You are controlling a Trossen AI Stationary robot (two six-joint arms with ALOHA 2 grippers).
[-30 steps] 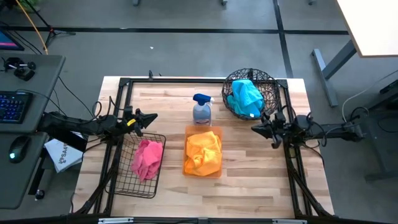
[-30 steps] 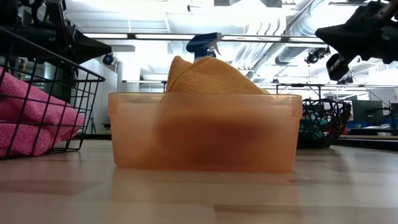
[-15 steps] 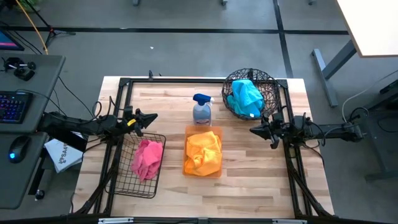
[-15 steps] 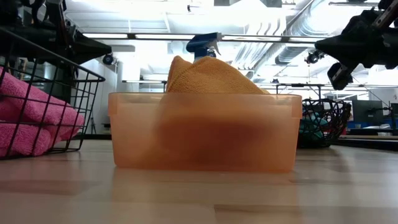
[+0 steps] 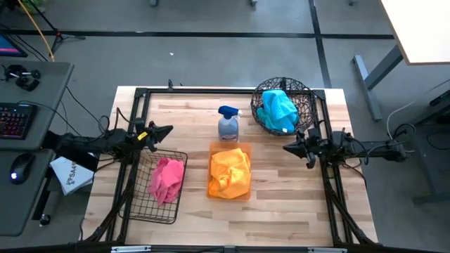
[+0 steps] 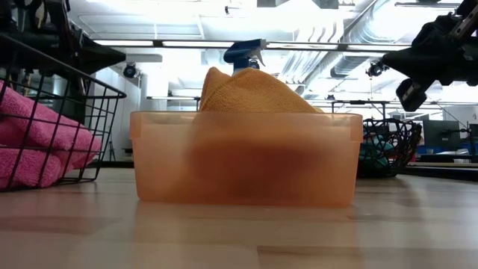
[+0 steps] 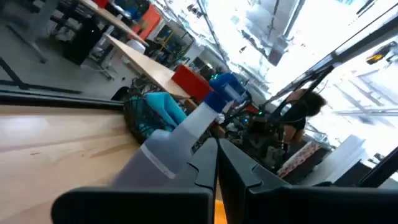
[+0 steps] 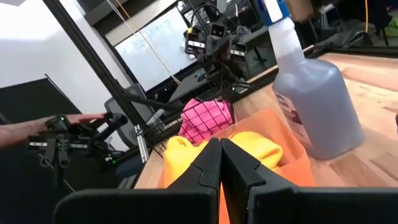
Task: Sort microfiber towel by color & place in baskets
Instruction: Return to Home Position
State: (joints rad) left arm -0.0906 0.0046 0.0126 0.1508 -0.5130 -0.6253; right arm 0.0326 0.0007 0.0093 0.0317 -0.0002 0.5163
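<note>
On the wooden table (image 5: 183, 116), the pink towel (image 5: 166, 180) lies inside the rectangular black wire-grid basket (image 5: 144, 205) near the left side. Next to it, in the middle, the yellow towel (image 5: 229, 172) fills the see-through orange plastic bin (image 5: 229, 199). Just behind the bin stands a spray bottle with a blue cap (image 5: 228, 126). The blue towel (image 5: 276, 109) sits in the round dark wire bowl-basket (image 5: 306, 97) near the far right corner. The left gripper (image 5: 169, 129) hangs just past the far edge of the black basket. Its two fingers are pressed together with nothing between them. The right gripper (image 5: 286, 147) hangs to the right of the orange bin, close to the round basket. Its fingers are closed tight too and hold nothing.
</note>
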